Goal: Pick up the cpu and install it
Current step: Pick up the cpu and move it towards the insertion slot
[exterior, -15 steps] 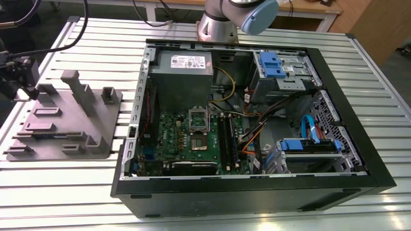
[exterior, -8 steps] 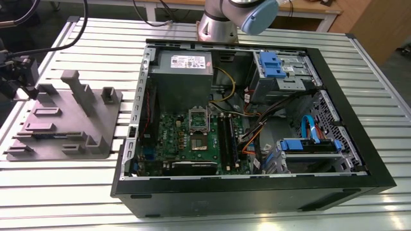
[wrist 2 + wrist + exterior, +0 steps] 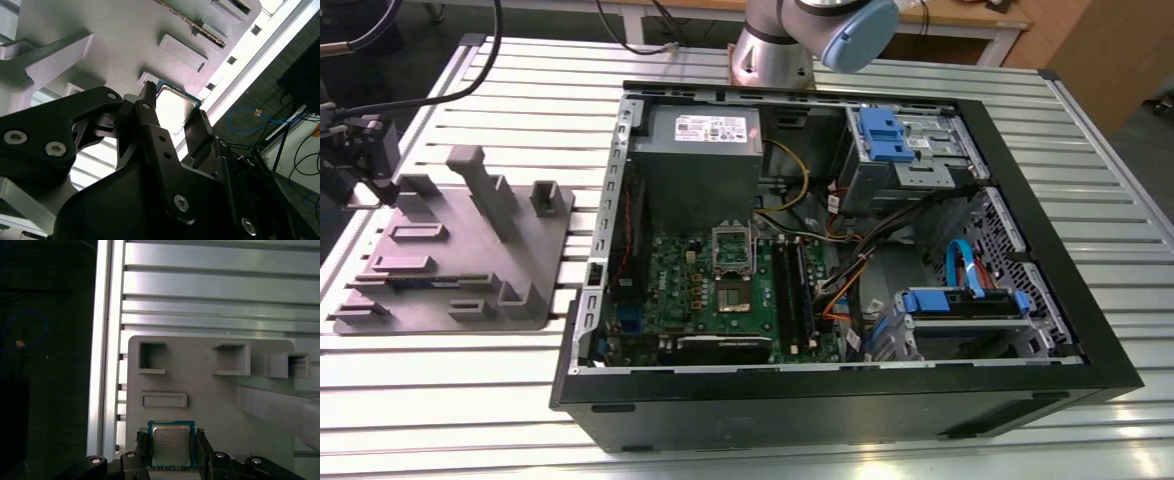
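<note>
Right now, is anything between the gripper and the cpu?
Nothing visible. In the first wrist view the gripper is right at the cpu, which it holds, with nothing between them.

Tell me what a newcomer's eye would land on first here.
The open computer case dominates the exterior view, its green motherboard bared, on a slatted metal table. On the exterior view's left lies a grey fixture plate with upright blocks. In the first wrist view, the silvery cpu is held in the gripper's fingers.

silvery square cpu (image 3: 171, 445), flat, held above plate (image 3: 220, 405) edge
</note>
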You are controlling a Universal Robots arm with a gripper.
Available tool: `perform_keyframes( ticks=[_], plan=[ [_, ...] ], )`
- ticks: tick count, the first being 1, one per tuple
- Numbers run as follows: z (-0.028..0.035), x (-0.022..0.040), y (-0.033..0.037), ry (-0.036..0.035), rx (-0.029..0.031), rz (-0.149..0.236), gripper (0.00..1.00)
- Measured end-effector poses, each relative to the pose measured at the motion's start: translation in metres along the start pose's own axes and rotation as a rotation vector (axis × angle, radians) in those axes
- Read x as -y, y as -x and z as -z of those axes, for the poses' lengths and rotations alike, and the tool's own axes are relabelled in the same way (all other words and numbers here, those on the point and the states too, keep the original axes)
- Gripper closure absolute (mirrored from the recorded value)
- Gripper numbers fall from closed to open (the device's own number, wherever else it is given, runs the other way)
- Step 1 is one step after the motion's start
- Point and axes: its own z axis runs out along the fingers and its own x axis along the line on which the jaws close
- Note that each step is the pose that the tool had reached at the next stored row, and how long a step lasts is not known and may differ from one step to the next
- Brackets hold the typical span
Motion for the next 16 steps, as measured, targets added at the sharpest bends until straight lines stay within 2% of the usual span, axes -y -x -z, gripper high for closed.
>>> perform_keyframes(
  ticks=[11, 16],
  plan=[
    [0.0001, 0.0, 0.0017, -0.0001, 0.0, 0.0, 0.53],
    [0.0073, -0.0002, 0.0018, -0.0001, -0.0001, 0.0, 0.53]
  ],
)
